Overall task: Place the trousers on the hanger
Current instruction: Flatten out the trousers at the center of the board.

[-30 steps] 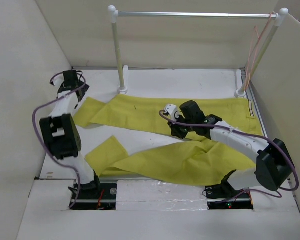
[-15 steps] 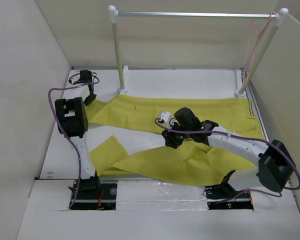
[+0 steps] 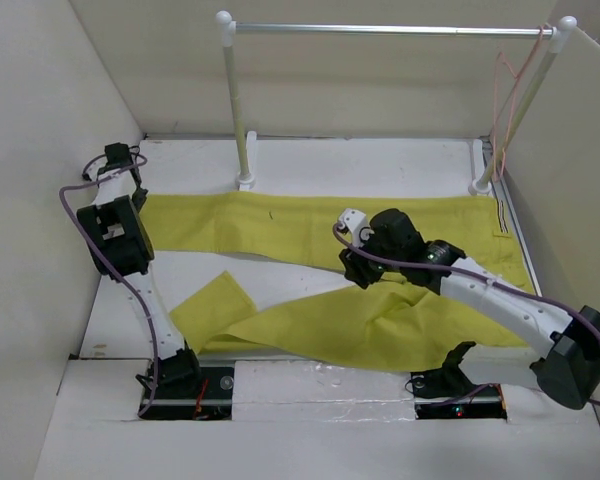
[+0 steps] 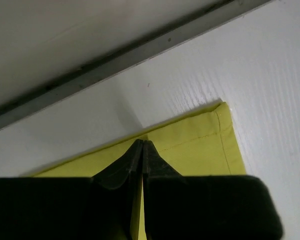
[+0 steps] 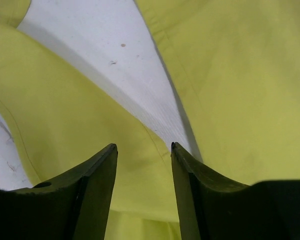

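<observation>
The trousers (image 3: 280,222) lie flat on the worktop (image 3: 360,165) just in front of the stand (image 3: 390,29). The waistband is beside the stand's right foot. One leg runs straight past the left post, and the other bends away from the stand toward the arm bases. The hanger (image 3: 507,95) hangs off the stand's right end, apart from the cloth, so the task has hardly begun. This looks like a spreading step, meant to get the garment straight before it goes over the hanger's bar.

The left claw (image 4: 142,146) is well beyond the stand's left post. Its fingers are pressed together at the cuff edge of the straight leg, seemingly pinching the cloth to hold that leg taut. The right claw (image 5: 142,148) is spread apart, well above the strip of bare worktop where the two legs split, roughly midway along the stand. That spot suits a grasp on the crooked leg's inner edge, probably to draw it alongside the first.
</observation>
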You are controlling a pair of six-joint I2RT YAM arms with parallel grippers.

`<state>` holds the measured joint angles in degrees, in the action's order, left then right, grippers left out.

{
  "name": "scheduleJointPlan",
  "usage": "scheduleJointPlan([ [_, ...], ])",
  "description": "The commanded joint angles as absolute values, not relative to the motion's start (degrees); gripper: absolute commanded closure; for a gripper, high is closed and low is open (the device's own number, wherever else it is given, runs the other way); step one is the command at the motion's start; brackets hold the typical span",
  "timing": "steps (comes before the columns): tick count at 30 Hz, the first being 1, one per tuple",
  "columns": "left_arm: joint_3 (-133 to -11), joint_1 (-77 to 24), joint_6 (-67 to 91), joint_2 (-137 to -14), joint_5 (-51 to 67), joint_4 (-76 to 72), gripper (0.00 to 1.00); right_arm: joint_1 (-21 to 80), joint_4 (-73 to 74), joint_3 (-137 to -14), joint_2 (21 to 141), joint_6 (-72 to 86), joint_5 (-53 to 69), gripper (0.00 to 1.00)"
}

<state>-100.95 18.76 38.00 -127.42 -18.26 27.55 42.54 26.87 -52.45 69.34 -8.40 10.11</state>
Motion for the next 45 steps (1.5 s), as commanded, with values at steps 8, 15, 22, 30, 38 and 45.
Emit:
scheduleJointPlan([
  [8, -89.49, 14.34, 42.54, -104.01, -13.82, 20.40, 0.92, 34.46, 29.44, -48.88, 63.55, -1.85, 0.62, 0.90],
  [15, -72.27, -6.10, 37.10, -89.57, -6.42, 13.62, 0.62, 23.21, 32.06, -42.81, 53.29, 3.07, -3.15, 0.97],
  [22, -61.53, -17.75, 37.79, -81.40, -5.81, 14.33, 0.60, 23.97, 23.48, -43.24, 54.45, -8.16, 18.13, 0.93],
  [30, -71.26, -17.23, 35.51, -66.72, -22.12, 23.19, 0.60, 53.68, 19.17, -63.85, 85.57, -14.50, 18.20, 0.61],
  [38, -80.41, -16.17, 35.69, -58.54, -25.14, 24.43, 0.57, 59.33, 12.12, -87.17, 115.46, -7.13, 20.04, 0.48],
  [45, -80.69, -16.17, 36.30, -56.25, -21.71, 26.72, 0.57, 60.55, 12.39, -97.90, 131.12, -2.81, 23.63, 0.46],
])
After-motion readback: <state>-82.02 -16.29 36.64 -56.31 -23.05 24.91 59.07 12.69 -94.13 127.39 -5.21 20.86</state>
